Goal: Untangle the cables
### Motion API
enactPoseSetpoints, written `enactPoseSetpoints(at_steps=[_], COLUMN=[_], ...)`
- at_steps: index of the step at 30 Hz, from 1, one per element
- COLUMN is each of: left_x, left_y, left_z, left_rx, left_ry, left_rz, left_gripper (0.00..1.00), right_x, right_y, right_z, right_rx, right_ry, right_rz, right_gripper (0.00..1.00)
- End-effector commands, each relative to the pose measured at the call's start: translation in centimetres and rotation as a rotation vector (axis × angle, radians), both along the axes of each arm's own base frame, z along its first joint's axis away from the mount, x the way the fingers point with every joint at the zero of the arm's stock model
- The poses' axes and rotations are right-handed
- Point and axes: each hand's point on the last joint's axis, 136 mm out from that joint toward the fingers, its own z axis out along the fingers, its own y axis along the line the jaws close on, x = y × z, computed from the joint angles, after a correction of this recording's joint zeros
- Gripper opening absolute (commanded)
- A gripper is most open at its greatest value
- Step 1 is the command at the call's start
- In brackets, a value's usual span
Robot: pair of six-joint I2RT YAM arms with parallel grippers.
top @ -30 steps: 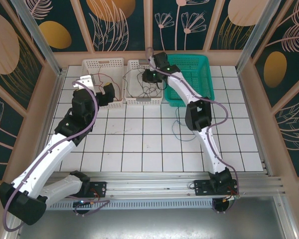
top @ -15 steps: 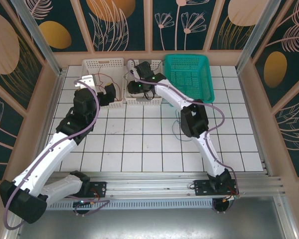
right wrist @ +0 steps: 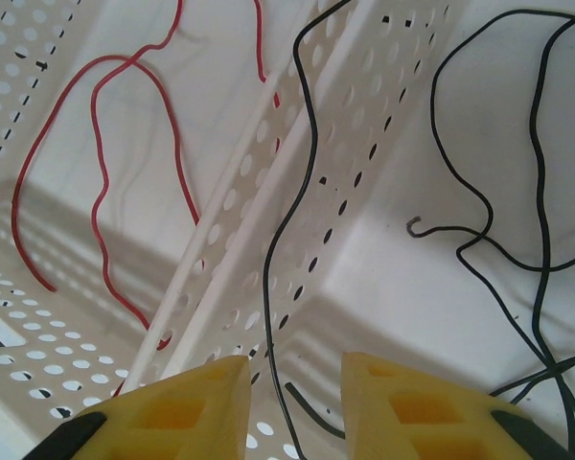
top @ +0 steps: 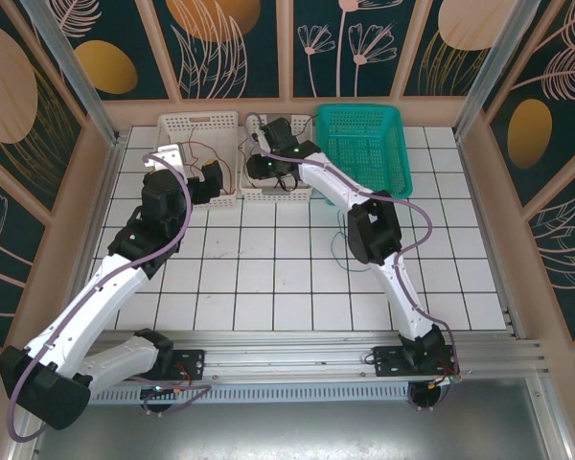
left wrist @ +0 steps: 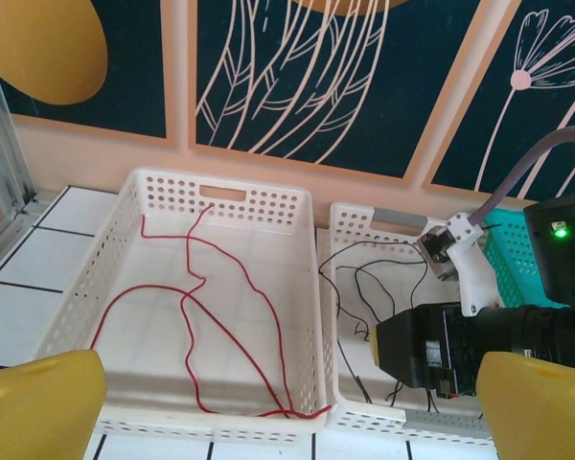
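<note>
A red cable (left wrist: 272, 307) lies in loops in the left white basket (left wrist: 268, 206); it also shows as the red cable (right wrist: 96, 153) beyond the shared wall. Black cables (left wrist: 338, 339) lie in the middle white basket (left wrist: 364, 216). My right gripper (right wrist: 295, 402) hangs low inside that basket (top: 254, 125), jaws a little apart. One black cable (right wrist: 266, 293) runs down loose through the gap between the yellow fingertips. My left gripper (left wrist: 287, 412) stands wide open before both baskets' front rims, nothing between its fingers. From above, the left gripper (top: 218, 182) and right gripper (top: 266, 165) sit close together.
A green basket (top: 398, 153) stands right of the white ones against the back wall. A thin dark cable (top: 335, 251) lies on the white tiles beside the right arm's elbow. Wooden walls and metal posts ring the table.
My right gripper swung left from beside the green basket across the middle white basket at the same height, and is still moving. The left arm has not moved.
</note>
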Motion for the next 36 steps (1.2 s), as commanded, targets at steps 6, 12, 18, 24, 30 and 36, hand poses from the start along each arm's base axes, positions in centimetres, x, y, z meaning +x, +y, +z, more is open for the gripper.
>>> enactPoseSetpoints(at_steps=[6,12,18,24,30,36], left_x=[0.1,0.1,0.2,0.2,0.2,0.2], left_y=[0.0,0.0,0.0,-0.1,-0.1,-0.1], left_z=[0.3,0.3,0.2,0.1,0.1,0.1], left_rx=[0.015,0.016,0.018,0.02,0.022,0.023], left_ry=[-0.016,-0.017,-0.014,-0.011,-0.012,-0.011], left_rz=[-0.008,-0.008,-0.011,-0.014,-0.011,-0.012], left_gripper=[0.98,0.99,0.99,0.98,0.98,0.99], right_x=[-0.6,-1.2,-0.4,1.0,1.7,2.7], right_y=[1.9,2.3,0.9,-1.5,-3.0,-4.6], right_z=[-3.1,-4.7,-7.6,-8.6,-6.3,-3.9], right_rx=[-0.009,-0.021,-0.1,-0.132,-0.118,-0.102], right_ry=[0.022,0.038,0.052,0.074,0.04,0.026], right_rz=[0.058,0.067,0.002,-0.081,-0.142,-0.206], right_gripper=[0.32,0.33,0.2,0.0,0.0,0.0])
